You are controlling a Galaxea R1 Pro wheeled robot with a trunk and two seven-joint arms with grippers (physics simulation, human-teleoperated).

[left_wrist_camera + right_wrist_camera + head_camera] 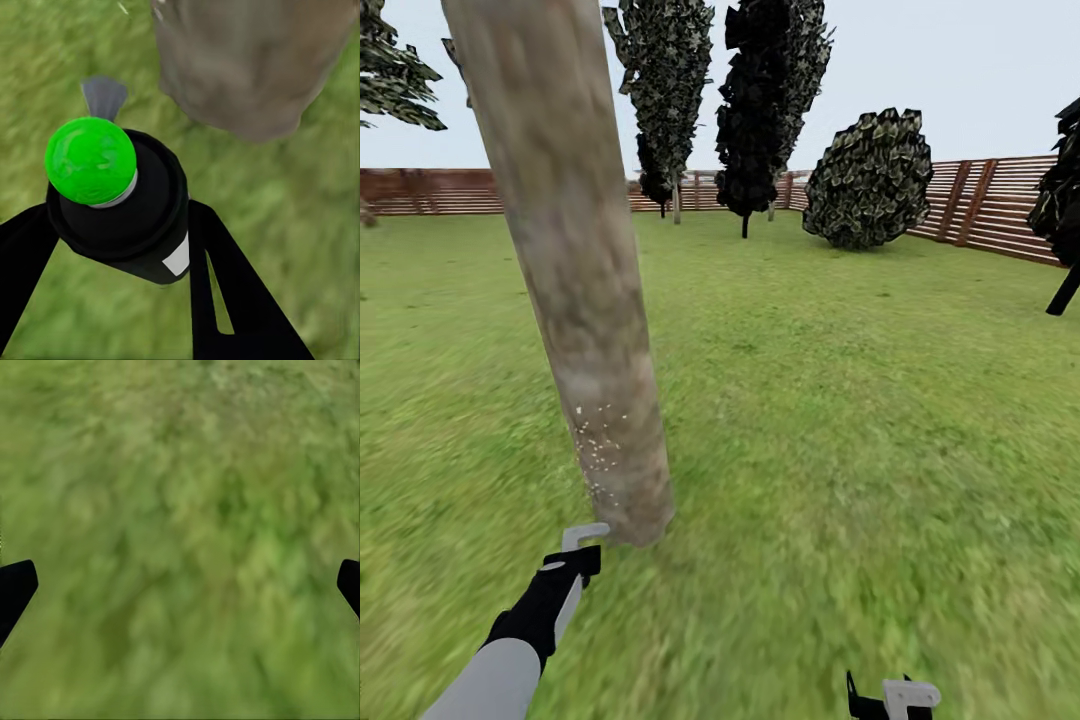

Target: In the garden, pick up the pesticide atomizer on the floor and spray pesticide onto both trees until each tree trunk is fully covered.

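Two grippers: the left gripper [120,247] has its black fingers closed around the small dark pesticide atomizer [127,214], a round bottle with a white label and a cap that glows green in the left wrist view; the right gripper [180,585] stands wide, nothing between its fingertips.
Why held so: the bottle sits low at the lower left of the head view, just beside the foot of the thick grey-brown mottled tree trunk [565,270]; I judge the nozzle is kept close so the spray lands on bark.
Coverage: tiny white pesticide specks [600,445] dot only the lowest part of the trunk; the bark above looks bare, so much spraying likely remains.
Right arm: parked at the bottom edge of the head view, well apart from the trunk, over green grass lawn [840,420].
Head view adds: brown slatted wooden fence [1000,205], dark columnar trees [760,110], the speck band.
Left wrist view adds: the green cap, the label, the trunk's base meeting the grass.
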